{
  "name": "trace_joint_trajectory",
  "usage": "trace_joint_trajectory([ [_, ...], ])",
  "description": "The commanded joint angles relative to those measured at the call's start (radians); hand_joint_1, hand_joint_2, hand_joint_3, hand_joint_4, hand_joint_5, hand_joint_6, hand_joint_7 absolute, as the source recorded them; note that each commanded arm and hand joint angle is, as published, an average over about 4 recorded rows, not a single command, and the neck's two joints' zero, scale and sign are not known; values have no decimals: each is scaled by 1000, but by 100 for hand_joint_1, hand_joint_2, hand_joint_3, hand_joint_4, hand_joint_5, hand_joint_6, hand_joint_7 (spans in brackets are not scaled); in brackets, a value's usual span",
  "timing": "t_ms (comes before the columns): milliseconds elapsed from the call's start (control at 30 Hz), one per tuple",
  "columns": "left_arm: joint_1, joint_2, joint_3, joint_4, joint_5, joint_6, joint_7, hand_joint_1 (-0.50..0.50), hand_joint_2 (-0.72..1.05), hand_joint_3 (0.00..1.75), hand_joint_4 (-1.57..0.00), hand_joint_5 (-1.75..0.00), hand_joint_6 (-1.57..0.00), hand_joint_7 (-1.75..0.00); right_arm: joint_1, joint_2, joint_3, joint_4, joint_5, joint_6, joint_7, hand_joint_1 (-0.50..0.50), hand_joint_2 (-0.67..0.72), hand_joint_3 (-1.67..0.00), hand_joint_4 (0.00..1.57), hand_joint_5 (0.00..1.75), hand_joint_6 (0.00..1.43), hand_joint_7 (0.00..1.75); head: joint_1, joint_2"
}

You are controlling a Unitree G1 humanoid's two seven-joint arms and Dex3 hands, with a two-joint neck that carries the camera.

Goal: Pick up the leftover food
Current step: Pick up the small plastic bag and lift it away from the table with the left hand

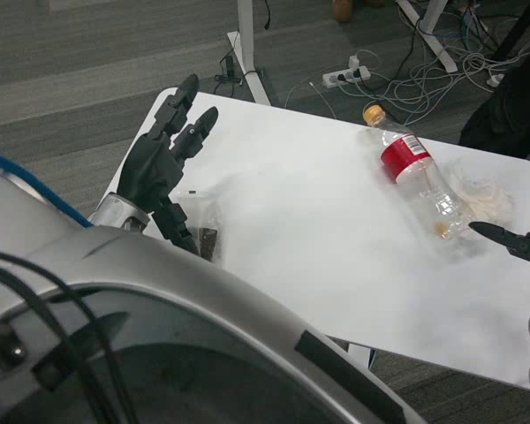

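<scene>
The robot's silver left forearm (115, 212) fills the near left, and its left hand (163, 163) hovers over the white table (309, 230) with fingers spread and straight, holding nothing, right beside a clear little bag (205, 228) with something dark in it. Further right there's a clear plastic bottle (420, 181) lying on its side, orange cap, red label (can't read the text), looks empty, and touching it a crumpled clear wrapper (486, 201) with pale leftover food (495, 208) inside. At the far right edge only dark fingertips of the right hand (512, 240) poke in just beside that wrapper, so can't tell if it's open or closed

The bottle's (417, 181) red label (405, 159) carries no readable text.
</scene>
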Motion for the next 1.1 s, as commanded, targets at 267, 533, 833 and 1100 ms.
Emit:
trace_joint_trajectory([
  [267, 25, -12, 96, 81, 107, -17, -83, -50, -64, 0, -30, 0, 0, 0, -17, -13, 4, 10, 19, -9, 1, -42, -5, -8, 3, 0, 0, 0, -6, 3],
  [533, 32, -13, 121, 126, 174, -19, -122, -50, -59, 4, -30, 0, 0, 0, -17, -9, 7, 10, 23, -9, 1, -42, -10, -8, 1, 0, 0, 0, -6, 1],
  [833, -18, -10, 151, 205, 293, -60, -134, -50, -55, 0, -27, 0, 0, 0, -17, -1, 12, 10, 23, -9, 1, -42, -5, -8, 3, 0, 0, 0, -5, -4],
  [1100, -92, -9, 190, 316, 389, -155, -134, -50, -55, 0, -22, 0, 0, 0, -17, 3, 19, 8, 27, -9, 1, -42, -3, -8, 3, 0, 0, 0, -1, -16],
])
